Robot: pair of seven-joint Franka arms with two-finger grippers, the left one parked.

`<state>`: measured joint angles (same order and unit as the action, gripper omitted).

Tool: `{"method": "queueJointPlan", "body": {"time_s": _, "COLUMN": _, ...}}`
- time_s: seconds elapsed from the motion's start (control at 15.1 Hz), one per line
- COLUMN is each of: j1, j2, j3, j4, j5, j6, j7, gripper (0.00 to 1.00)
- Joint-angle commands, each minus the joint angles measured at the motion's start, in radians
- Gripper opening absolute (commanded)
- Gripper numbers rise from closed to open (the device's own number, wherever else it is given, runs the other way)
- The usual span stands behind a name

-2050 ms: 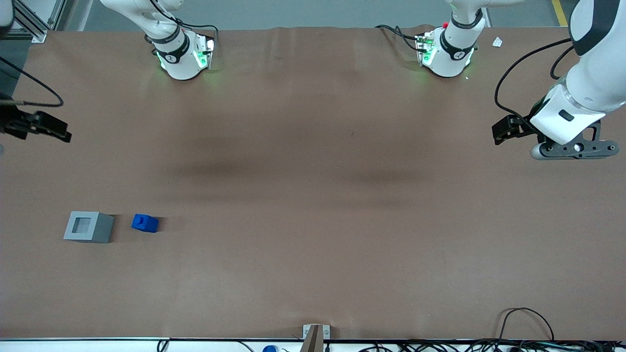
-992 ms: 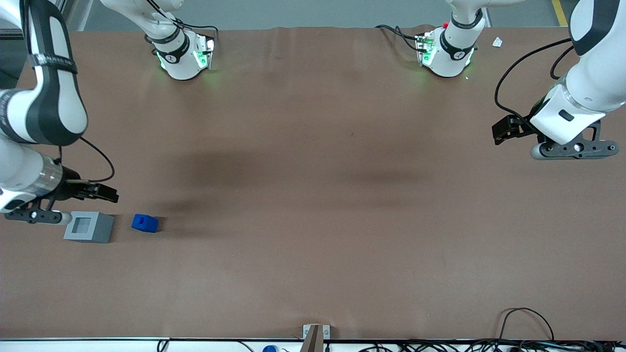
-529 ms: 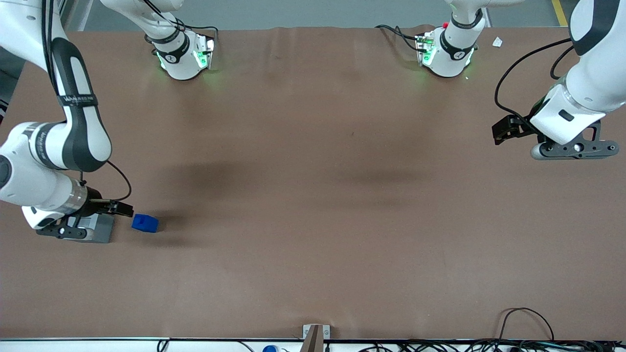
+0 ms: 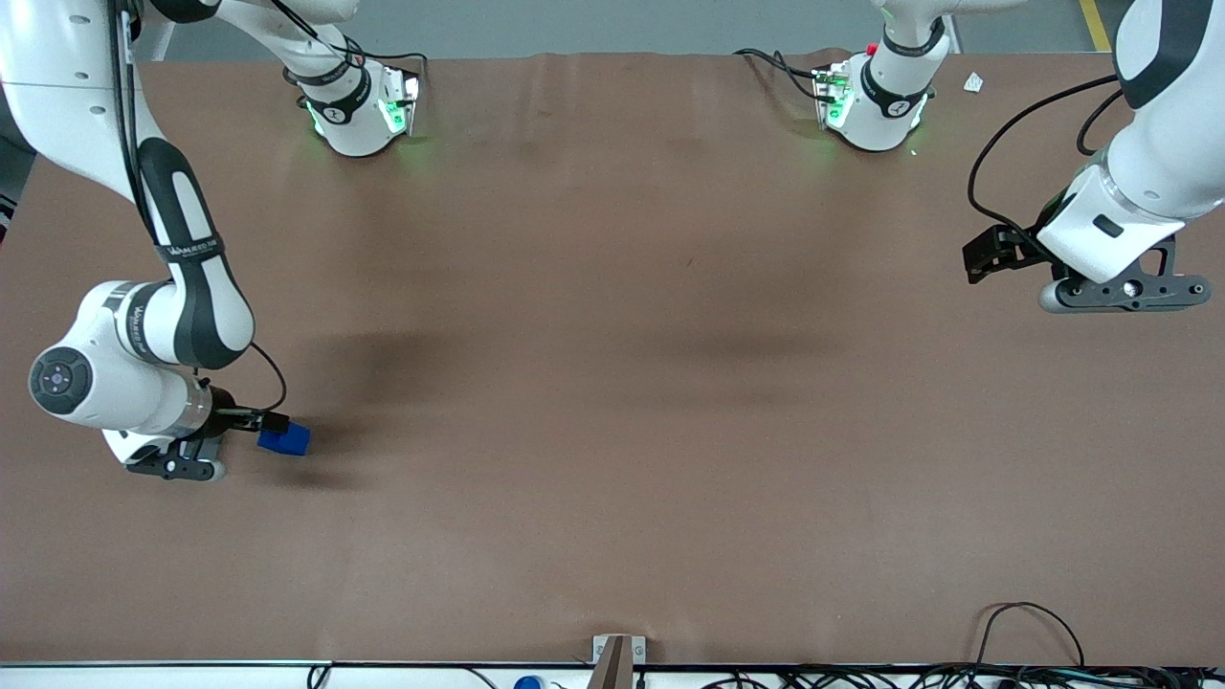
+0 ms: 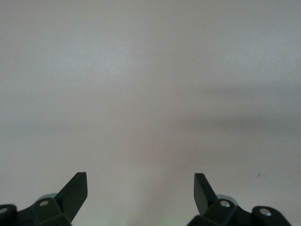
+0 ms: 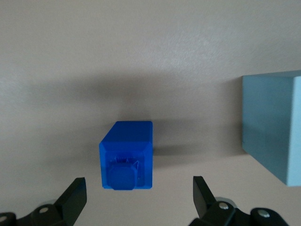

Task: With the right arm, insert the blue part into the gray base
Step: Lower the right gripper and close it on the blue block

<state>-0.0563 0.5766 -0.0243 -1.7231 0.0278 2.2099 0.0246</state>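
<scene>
Front view: white jointed right arm with black segments (image 4: 144, 316) bent low over the brown table (image 4: 612, 383) toward the working arm's end, wrist covering the light-gray square base there. Slim black two-finger gripper (image 4: 268, 421) hovering at the near edge of the small bright-blue plastic part (image 4: 285, 439), fingertips just over it. Blue part resting on the table surface, ungrasped.

Right wrist view: gripper (image 6: 140, 195) spread wide, nothing held, one black fingertip (image 6: 75, 193) on each flank of the blue part (image 6: 127, 154) with clear gaps between. Part lying with its raised round nub turned toward the camera, casting a soft shadow on the table (image 6: 141, 47). Light-gray base (image 6: 275, 125) seen just beside the blue part, apart from it, only one corner and a plain face showing; recessed hole not visible from this angle.
</scene>
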Motion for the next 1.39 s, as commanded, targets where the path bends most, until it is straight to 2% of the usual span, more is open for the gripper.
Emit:
{"method": "queueJointPlan", "body": {"time_s": 0.0, "j1": -0.004, "j2": 0.011, "j3": 0.009, "j4": 0.000, "j5": 0.017, "j6": 0.007, "j7": 0.000, "gripper": 1.00}}
{"method": "queueJointPlan", "body": {"time_s": 0.46, "j1": 0.018, "j2": 0.025, "j3": 0.009, "j4": 0.005, "j5": 0.018, "j6": 0.045, "j7": 0.003, "gripper": 0.99}}
{"method": "queueJointPlan", "body": {"time_s": 0.73, "j1": 0.021, "j2": 0.025, "j3": 0.009, "j4": 0.010, "j5": 0.018, "j6": 0.045, "j7": 0.031, "gripper": 0.82}}
{"method": "queueJointPlan", "body": {"time_s": 1.32, "j1": 0.021, "j2": 0.025, "j3": 0.009, "j4": 0.010, "j5": 0.017, "j6": 0.045, "j7": 0.032, "gripper": 0.64}}
